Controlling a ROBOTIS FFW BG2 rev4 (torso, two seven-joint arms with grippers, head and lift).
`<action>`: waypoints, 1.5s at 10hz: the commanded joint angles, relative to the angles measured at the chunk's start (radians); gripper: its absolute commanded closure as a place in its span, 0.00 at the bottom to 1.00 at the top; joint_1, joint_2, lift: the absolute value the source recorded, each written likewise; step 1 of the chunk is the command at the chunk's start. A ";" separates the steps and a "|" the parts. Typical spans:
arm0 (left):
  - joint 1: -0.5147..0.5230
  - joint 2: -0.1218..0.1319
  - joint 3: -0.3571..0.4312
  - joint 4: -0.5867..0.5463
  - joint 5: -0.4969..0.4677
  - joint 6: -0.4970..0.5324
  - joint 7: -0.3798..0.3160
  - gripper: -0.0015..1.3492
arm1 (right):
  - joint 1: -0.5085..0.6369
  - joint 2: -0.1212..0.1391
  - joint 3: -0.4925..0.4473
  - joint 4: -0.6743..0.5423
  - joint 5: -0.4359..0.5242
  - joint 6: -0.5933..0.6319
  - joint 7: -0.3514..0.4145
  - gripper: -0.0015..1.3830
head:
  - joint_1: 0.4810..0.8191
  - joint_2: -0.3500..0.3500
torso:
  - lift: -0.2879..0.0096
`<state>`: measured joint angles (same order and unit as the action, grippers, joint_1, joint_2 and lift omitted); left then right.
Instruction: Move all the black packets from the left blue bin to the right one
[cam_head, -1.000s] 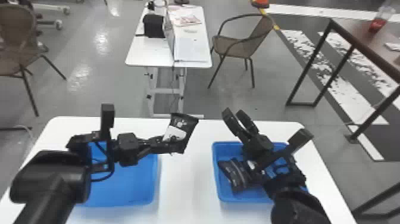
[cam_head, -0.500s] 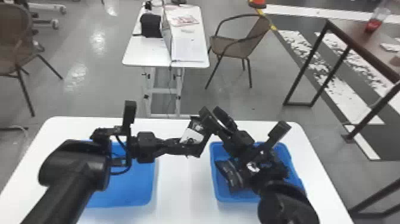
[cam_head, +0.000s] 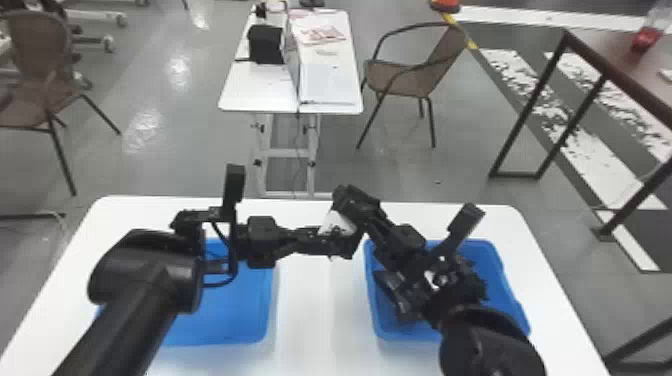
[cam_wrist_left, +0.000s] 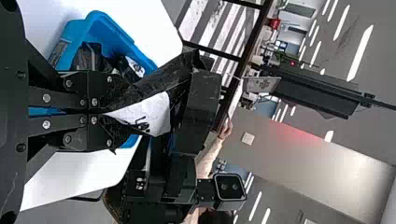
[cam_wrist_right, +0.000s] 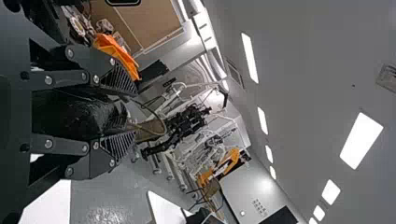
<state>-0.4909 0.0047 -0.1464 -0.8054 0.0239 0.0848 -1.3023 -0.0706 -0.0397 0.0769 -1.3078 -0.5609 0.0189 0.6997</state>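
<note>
pinching a glossy black plastic packet (cam_head: 337, 225) mid-frame, the left end effector (cam_wrist_left: 98, 111) could drop it by releasing before the right end effector (cam_wrist_right: 128, 115), parted around it, grips.

The right arm (cam_head: 487, 345) hides much of the right bin (cam_head: 517, 307), and I can't count the black packets (cam_head: 392, 290) in there.

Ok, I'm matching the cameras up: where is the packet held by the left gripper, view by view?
Head view: the black packet is just below the centre.
Left wrist view: pinched in the left gripper.
Right wrist view: inside the open right gripper.
Shared landmark: the right gripper.
</note>
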 joint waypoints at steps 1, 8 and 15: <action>-0.001 -0.003 0.001 0.000 0.002 0.000 0.000 0.89 | -0.001 0.001 0.000 0.015 0.009 -0.045 0.000 0.93 | 0.63 0.35 | 0.97; 0.227 0.049 0.159 -0.238 0.117 0.088 0.121 0.14 | -0.043 -0.011 -0.169 0.219 -0.004 -0.080 0.000 0.93 | 0.63 0.33 | 0.97; 0.511 0.032 0.438 -0.528 0.188 -0.114 0.304 0.14 | -0.066 -0.062 -0.345 0.394 0.237 -0.329 -0.135 0.01 | 0.63 0.30 | 0.97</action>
<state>-0.0104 0.0482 0.2609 -1.2928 0.2259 -0.0146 -1.0043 -0.1547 -0.1048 -0.2683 -0.8661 -0.3413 -0.2509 0.5665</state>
